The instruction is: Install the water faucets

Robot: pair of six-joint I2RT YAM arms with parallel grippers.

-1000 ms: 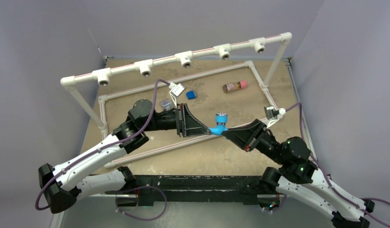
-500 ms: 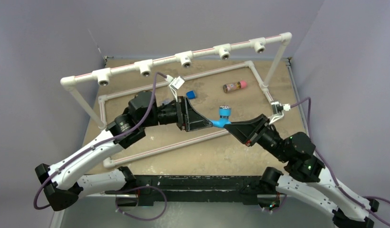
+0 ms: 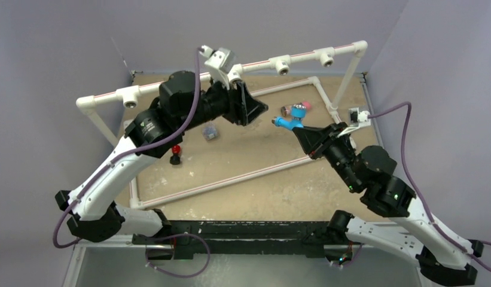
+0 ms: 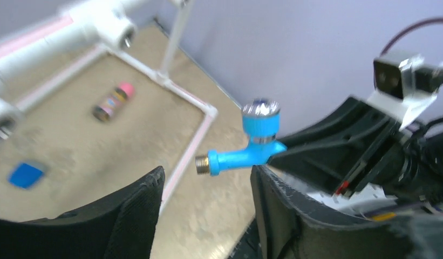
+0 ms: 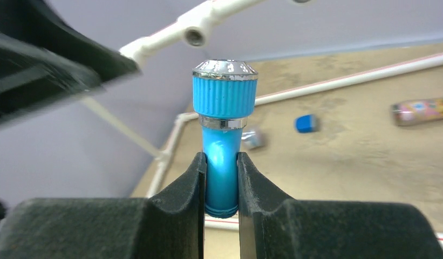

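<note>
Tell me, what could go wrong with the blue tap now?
1. The right gripper pinches the tap by its thin neck only, so it might twist or slip out.
2. The open left gripper hovers close to the tap's threaded end and might knock it.
3. The tap is up in the air, apart from the pipe sockets; if it meets one crooked, it may not screw in.

My right gripper (image 5: pixel 222 164): matte black. Faucet (image 5: pixel 223 108): light blue, chrome-capped ribbed knob. Pipe frame (image 3: pixel 283 62) at twelve o'clock: white with pink stripes. Table (image 3: pixel 249 161): mottled tan. Cube (image 5: pixel 306 123): dark blue. Cylinder (image 4: pixel 112 102): brown, pink cap. Walls (image 3: pixel 51 48): pale lilac.
</note>
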